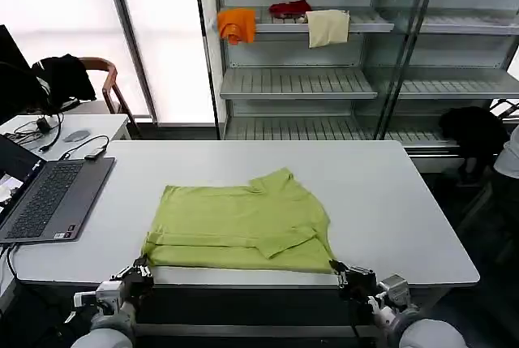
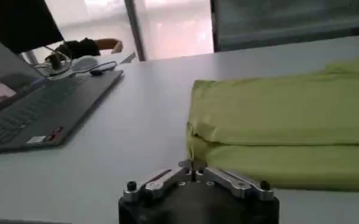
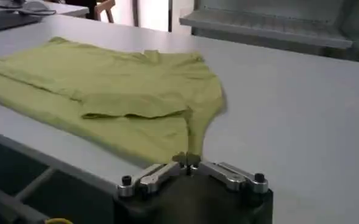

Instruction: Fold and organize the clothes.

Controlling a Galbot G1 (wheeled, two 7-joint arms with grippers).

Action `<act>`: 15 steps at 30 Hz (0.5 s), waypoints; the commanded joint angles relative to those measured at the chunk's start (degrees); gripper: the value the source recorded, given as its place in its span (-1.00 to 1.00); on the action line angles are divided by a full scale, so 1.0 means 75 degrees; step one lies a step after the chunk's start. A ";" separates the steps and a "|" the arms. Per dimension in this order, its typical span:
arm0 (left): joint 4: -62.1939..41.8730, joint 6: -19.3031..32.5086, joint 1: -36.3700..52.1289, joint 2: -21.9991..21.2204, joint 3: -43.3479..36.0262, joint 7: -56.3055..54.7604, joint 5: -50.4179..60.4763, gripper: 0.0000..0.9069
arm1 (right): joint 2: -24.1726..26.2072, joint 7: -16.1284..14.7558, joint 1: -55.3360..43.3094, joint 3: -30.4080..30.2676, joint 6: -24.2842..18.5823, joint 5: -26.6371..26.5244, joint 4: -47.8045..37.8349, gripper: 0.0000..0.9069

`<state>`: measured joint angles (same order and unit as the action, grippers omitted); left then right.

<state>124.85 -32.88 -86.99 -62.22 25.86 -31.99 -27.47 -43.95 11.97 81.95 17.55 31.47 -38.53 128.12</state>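
The clothes, a lime yellow-green T-shirt (image 1: 239,222), lie partly folded on the white table (image 1: 389,202), with the hem at the left end. My left gripper (image 1: 144,271) sits at the shirt's near left corner, shut on the fabric edge (image 2: 192,164). My right gripper (image 1: 339,271) sits at the near right corner and pinches that corner (image 3: 186,159). In the left wrist view the shirt (image 2: 283,115) shows a doubled layer along its side. The right wrist view has a sleeve folded inward over the shirt's body (image 3: 124,91).
A grey open laptop (image 1: 49,198) with cables lies on the table's left side. Behind the table a shelf unit holds an orange cloth (image 1: 237,23), a red one (image 1: 289,9) and a cream one (image 1: 328,27). A black garment (image 1: 61,76) hangs on a chair at far left.
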 commanded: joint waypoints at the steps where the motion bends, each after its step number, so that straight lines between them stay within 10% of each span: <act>1: 0.0643 -0.0022 -0.0537 -0.0091 -0.0278 -0.1228 0.0429 1.00 | 0.0153 0.0021 0.0492 0.0312 0.0006 -0.0008 0.0314 -0.98; 2: 0.0674 -0.0022 -0.0570 -0.0079 -0.0324 -0.1249 0.0501 1.00 | 0.0149 0.0036 0.0492 0.0334 0.0012 -0.0008 0.0323 -0.58; 3: 0.0693 -0.0022 -0.0574 -0.0068 -0.0352 -0.1245 0.0572 1.00 | 0.0138 0.0059 0.0485 0.0377 0.0007 -0.0010 0.0335 1.00; 15: 0.0742 0.0525 0.0509 0.0443 0.0074 0.0479 0.0533 1.00 | -0.0016 0.0172 -0.0395 0.1446 -0.0006 -0.0262 0.0677 1.00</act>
<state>129.83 -32.43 -88.27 -61.02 24.61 -38.00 -23.96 -43.67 13.28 83.52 22.81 31.50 -39.81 131.96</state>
